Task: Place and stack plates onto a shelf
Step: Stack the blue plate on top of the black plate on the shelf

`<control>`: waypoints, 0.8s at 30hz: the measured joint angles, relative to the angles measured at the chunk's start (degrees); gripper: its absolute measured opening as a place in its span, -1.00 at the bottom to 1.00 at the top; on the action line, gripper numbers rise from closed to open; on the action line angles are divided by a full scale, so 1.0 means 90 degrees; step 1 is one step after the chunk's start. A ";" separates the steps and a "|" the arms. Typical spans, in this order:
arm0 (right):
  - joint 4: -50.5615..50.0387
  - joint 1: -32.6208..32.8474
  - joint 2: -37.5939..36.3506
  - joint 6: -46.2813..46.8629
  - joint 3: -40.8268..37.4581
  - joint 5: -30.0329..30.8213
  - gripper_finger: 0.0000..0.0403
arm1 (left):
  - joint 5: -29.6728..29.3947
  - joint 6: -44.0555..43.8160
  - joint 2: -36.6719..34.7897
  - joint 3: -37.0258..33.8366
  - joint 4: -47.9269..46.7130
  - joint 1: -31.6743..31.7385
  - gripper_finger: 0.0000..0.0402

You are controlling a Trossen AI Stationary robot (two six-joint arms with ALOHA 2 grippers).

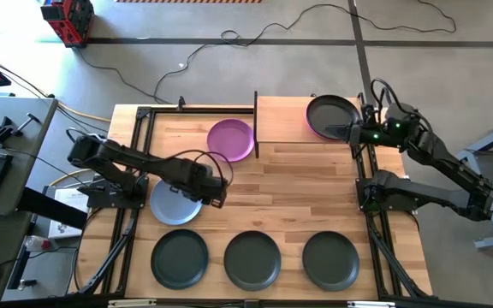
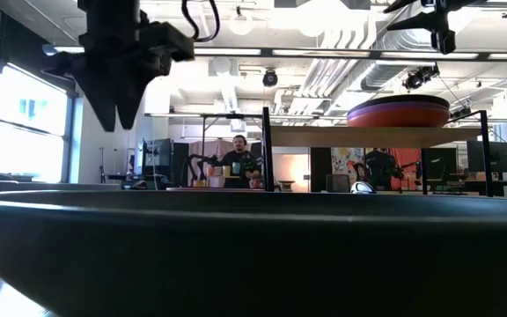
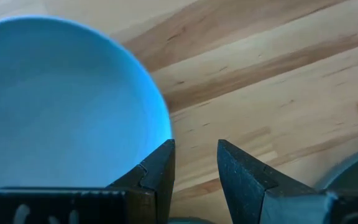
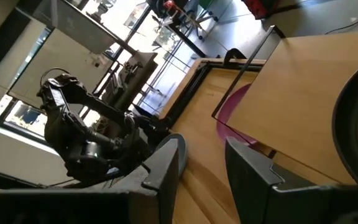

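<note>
The shelf [image 1: 302, 120] stood at twelve o'clock, a dark plate [image 1: 332, 115] topping its stack. At nine o'clock lay the pale blue plate [image 1: 174, 204]; the left gripper [image 1: 215, 196] hung over its rim, fingers parted, empty. The right gripper [image 1: 355, 133] hovered beside the stack, jaws parted, empty.

I can't make out any readable text, label, brand or number in any of my four views. The posters in the room behind the table are too small to read.

Purple plate [image 1: 230, 139] just left of shelf [image 1: 294, 118]
</note>
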 joint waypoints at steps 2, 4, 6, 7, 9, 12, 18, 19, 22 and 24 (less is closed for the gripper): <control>0.0002 0.0000 0.0002 -0.0092 0.0000 -0.0012 -0.43 | 0.0021 -0.0168 0.0139 0.0000 0.0024 -0.0053 -0.46; -0.0005 0.0000 0.0000 -0.0122 0.0000 -0.0035 -0.43 | 0.0073 -0.0310 0.0271 0.0000 -0.0021 -0.0080 -0.46; -0.0037 0.0001 0.0000 -0.0123 0.0000 -0.0037 -0.43 | 0.0157 -0.0360 0.0416 0.0000 0.0007 -0.0114 -0.46; -0.0039 0.0001 0.0000 -0.0123 -0.0001 -0.0041 -0.43 | 0.0208 -0.0363 0.0492 0.0000 0.0009 -0.0116 -0.46; -0.0041 0.0000 0.0000 -0.0124 -0.0002 -0.0041 -0.43 | 0.0281 -0.0368 0.0641 0.0000 0.0025 -0.0140 -0.46; -0.0041 0.0000 0.0000 -0.0220 0.0000 -0.0041 -0.43 | 0.0334 -0.0363 0.0874 0.0000 0.0037 -0.0144 -0.46; -0.0039 0.0000 0.0000 -0.0242 -0.0002 -0.0050 -0.43 | 0.0402 -0.0311 0.1210 0.0000 0.0030 -0.0144 -0.46; -0.0039 0.0000 0.0000 -0.0242 -0.0002 -0.0051 -0.43 | 0.0402 -0.0311 0.1259 0.0000 0.0029 -0.0142 -0.46; -0.0039 0.0000 0.0000 -0.0242 -0.0002 -0.0051 -0.43 | 0.0406 -0.0265 0.1403 0.0000 0.0030 -0.0142 -0.46; -0.0039 0.0000 0.0000 -0.0244 -0.0002 -0.0079 -0.43 | 0.0410 -0.0257 0.1497 -0.0001 0.0011 -0.0142 -0.46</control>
